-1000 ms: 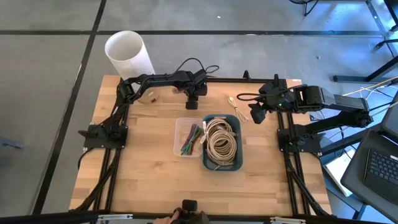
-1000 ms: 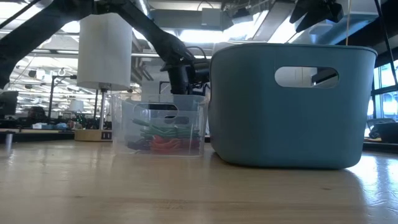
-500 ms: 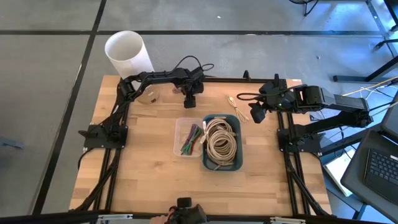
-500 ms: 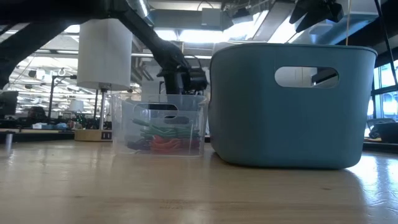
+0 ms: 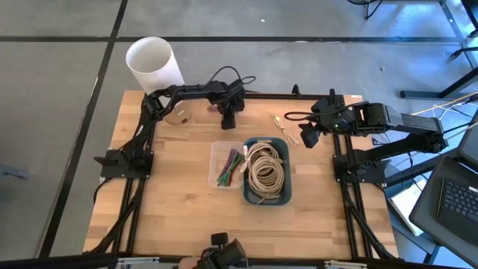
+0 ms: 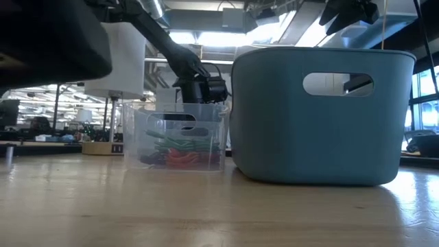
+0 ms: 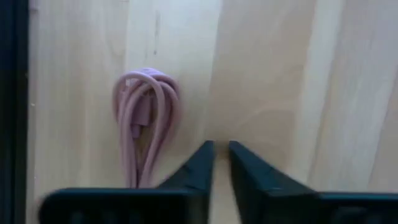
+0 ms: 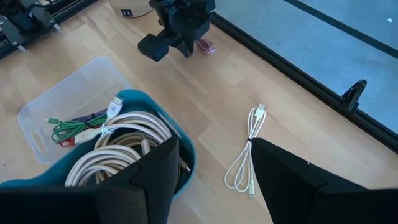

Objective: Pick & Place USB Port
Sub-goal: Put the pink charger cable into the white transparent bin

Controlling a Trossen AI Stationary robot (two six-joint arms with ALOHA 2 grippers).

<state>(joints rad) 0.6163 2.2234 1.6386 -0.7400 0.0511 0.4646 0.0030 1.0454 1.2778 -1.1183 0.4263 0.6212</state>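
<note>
The left gripper (image 7: pixel 221 149) hangs over bare wood near the table's far edge, its fingers nearly together and clamping nothing, just beside a coiled pink USB cable (image 7: pixel 144 118) lying on the light wooden table (image 5: pixel 179 202). The right gripper (image 5: pixel 308 137) waits spread apart near the far right corner, beside a loose white cable (image 8: pixel 249 152). A clear plastic bin (image 5: pixel 218 161) and teal tub (image 5: pixel 266 196) sit mid-table, well apart from the pink cable.

Bare wood (image 5: pixel 179 194) around central bins (image 5: pixel 267 172)
</note>
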